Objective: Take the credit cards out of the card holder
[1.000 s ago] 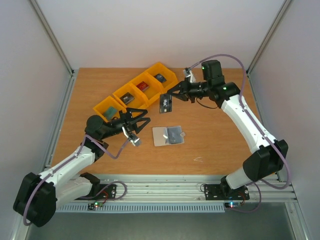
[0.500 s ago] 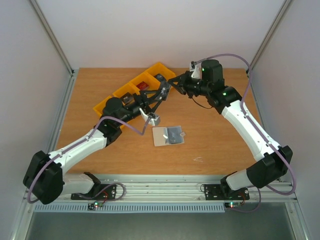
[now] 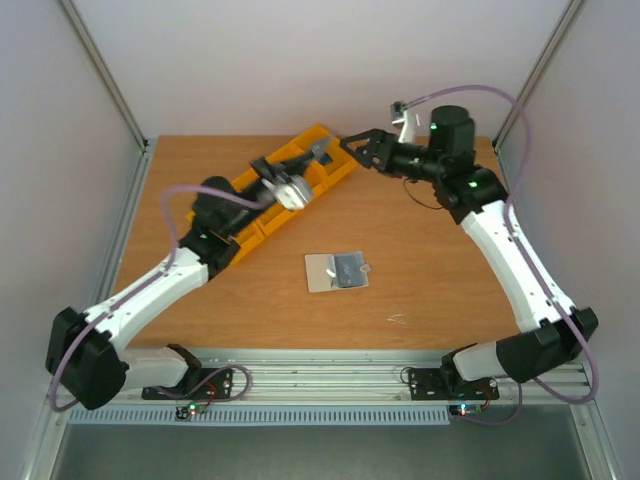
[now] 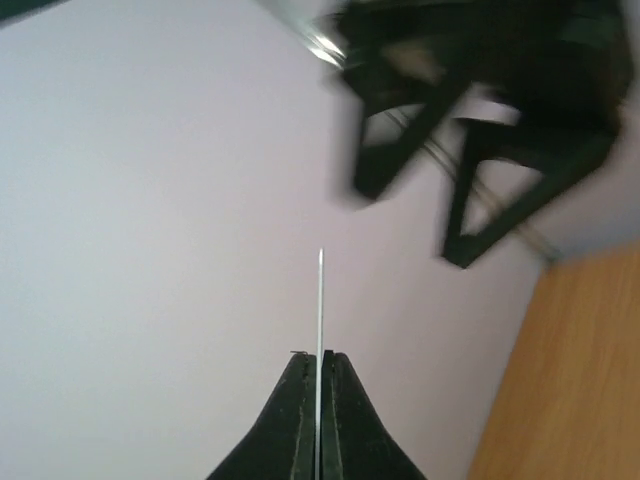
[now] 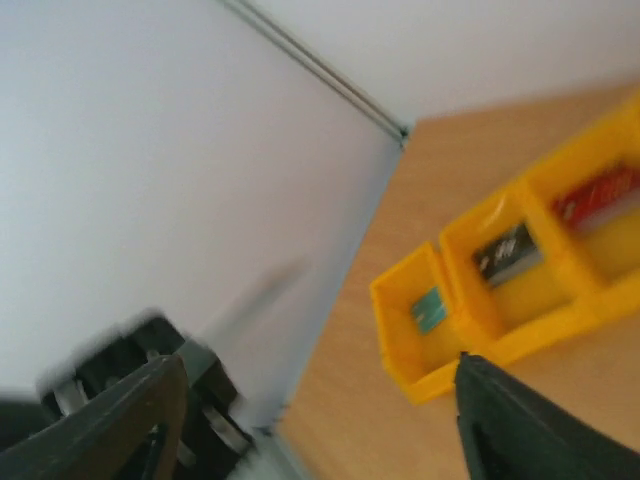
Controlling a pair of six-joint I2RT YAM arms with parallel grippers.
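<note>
The left gripper (image 4: 320, 358) pinches a credit card (image 4: 320, 300) above the far yellow bins (image 5: 425, 380); the right gripper (image 3: 352, 150) gapes empty. I'd lower slowly, grip firm.

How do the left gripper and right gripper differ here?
The left gripper is shut on a thin card seen edge-on; the right gripper stands open and empty. The left gripper is over the yellow bins; the right gripper is near their end. Both are away from the card holder.
</note>
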